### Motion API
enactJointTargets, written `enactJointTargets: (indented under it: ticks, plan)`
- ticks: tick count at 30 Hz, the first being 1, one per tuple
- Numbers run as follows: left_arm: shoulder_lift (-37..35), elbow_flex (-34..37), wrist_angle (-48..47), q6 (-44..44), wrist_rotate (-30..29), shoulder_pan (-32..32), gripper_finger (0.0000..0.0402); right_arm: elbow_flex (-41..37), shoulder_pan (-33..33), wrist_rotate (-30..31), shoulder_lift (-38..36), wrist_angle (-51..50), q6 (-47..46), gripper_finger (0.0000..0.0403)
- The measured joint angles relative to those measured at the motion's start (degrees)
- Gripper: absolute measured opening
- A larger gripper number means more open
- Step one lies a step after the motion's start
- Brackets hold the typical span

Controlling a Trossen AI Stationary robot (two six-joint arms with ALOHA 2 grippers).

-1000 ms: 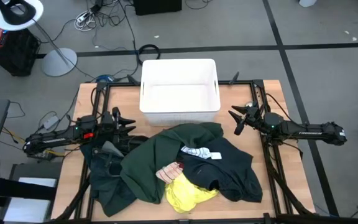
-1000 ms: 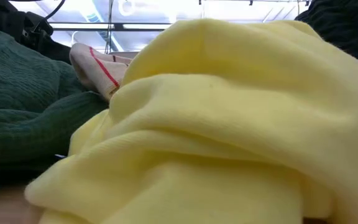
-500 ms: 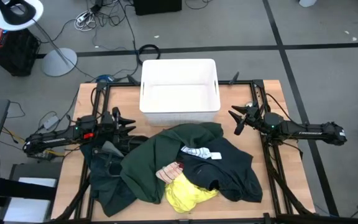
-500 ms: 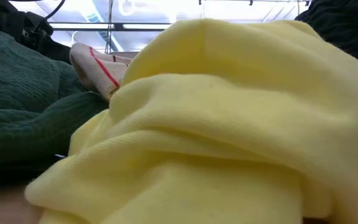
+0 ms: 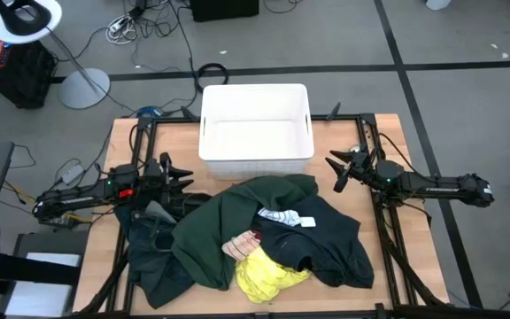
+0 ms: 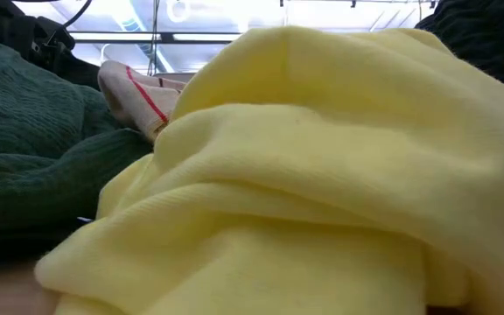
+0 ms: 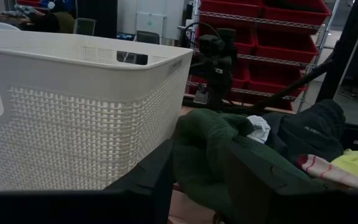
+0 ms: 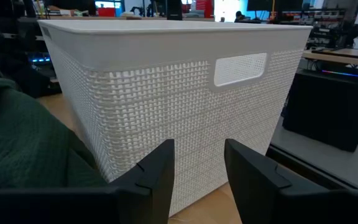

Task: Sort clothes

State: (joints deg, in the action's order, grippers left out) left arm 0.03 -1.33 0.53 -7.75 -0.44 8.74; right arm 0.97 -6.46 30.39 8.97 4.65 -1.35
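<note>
The left gripper [image 5: 182,180] is hovering with fingers spread, holding nothing, at the left edge of the clothes [image 5: 264,235], which are lying heaped on the table [image 5: 388,133] in front of the white bin [image 5: 256,131]. The yellow piece [image 6: 322,175] is filling the low view, with part of the left arm showing at the top left there. The right gripper [image 5: 336,171] is waiting open beside the bin's right corner.
</note>
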Motion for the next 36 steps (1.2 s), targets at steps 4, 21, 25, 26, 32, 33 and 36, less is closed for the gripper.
enactJointTargets:
  ticks: [4,21,25,26,32,33,36]
  plan:
    - [0.01,-0.02,0.01,-0.02,0.01,0.01,0.0137,0.0,0.0,-0.01,0.0,0.33,-0.08,0.014]
    - [0.01,-0.01,0.01,-0.02,-0.01,-0.01,0.0137,0.11,0.0,-9.07,1.44,-2.28,-4.91,0.014]
    - [0.01,-0.02,0.01,0.0,-0.01,-0.01,0.0137,0.09,-0.08,-8.53,1.66,-1.97,-6.12,0.014]
    - [-0.01,-0.02,0.01,0.0,-0.01,0.0,0.0137,0.09,-0.28,-7.21,1.93,-2.01,-4.9,0.014]
    - [0.01,-0.02,-0.02,-0.02,-0.01,-0.01,0.0137,0.72,-1.09,2.56,4.24,-3.16,3.44,0.014]
    - [0.01,-0.02,-0.01,0.0,-0.01,-0.01,0.0137,1.67,-1.09,3.91,4.67,-5.13,3.89,0.014]
    - [0.01,-0.02,0.01,-0.01,-0.01,0.01,0.0137,7.78,-0.24,4.74,6.32,-13.44,4.47,0.0138]
